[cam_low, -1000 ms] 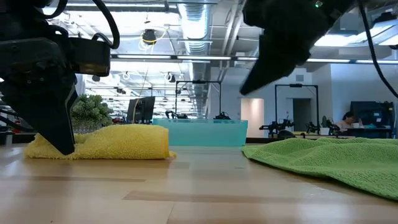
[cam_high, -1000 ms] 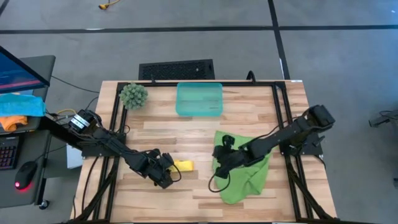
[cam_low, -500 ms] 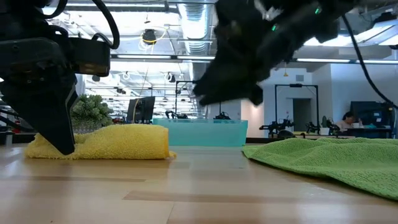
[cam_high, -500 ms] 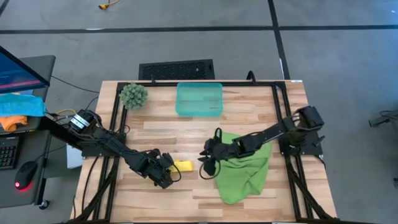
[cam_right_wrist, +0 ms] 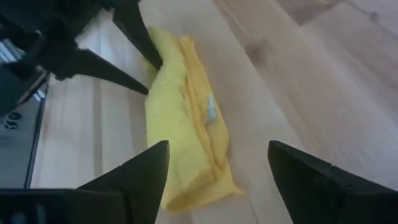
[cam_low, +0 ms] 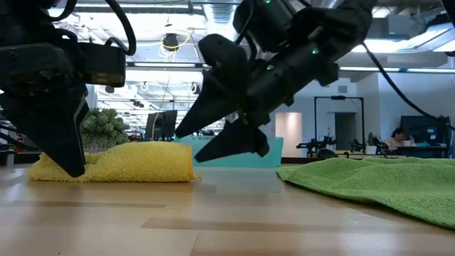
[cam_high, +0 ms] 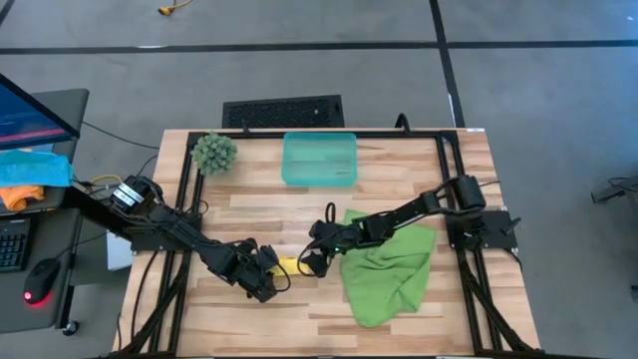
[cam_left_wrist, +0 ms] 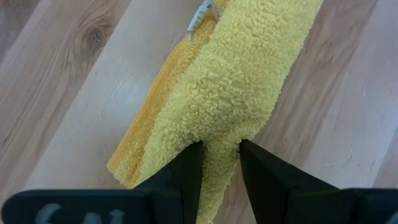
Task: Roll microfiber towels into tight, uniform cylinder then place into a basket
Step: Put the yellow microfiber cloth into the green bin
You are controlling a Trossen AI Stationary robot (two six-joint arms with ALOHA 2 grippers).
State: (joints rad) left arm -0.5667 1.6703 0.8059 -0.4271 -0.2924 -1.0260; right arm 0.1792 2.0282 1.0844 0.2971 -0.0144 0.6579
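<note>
The folded yellow towel (cam_high: 294, 265) lies flat on the table at the front middle; it also shows in the low view (cam_low: 131, 162). My left gripper (cam_high: 270, 272) is shut on the towel's left end. My right gripper (cam_high: 309, 262) is open and hovers just above the towel's right end (cam_right_wrist: 205, 180), touching nothing; in the low view (cam_low: 189, 146) its fingers slant down toward the towel. The lime green towel (cam_high: 391, 271) lies spread and rumpled at the front right. The teal basket (cam_high: 319, 160) stands at the far middle. My left gripper pinches the yellow towel's left end (cam_left_wrist: 219, 138) between its two fingers (cam_left_wrist: 186, 169), over several folded layers. The fingers come from the table's left, slanting down. The towel lies on the table along its whole length.
A fuzzy green ball plant (cam_high: 213, 152) stands at the far left corner. A black frame runs around the table's edges (cam_high: 449, 189). Bare wood lies between the basket and the towels.
My right gripper has gone from above the green towel toward the table's left and down, to the yellow towel's right end. The yellow towel and my left gripper have kept still.
</note>
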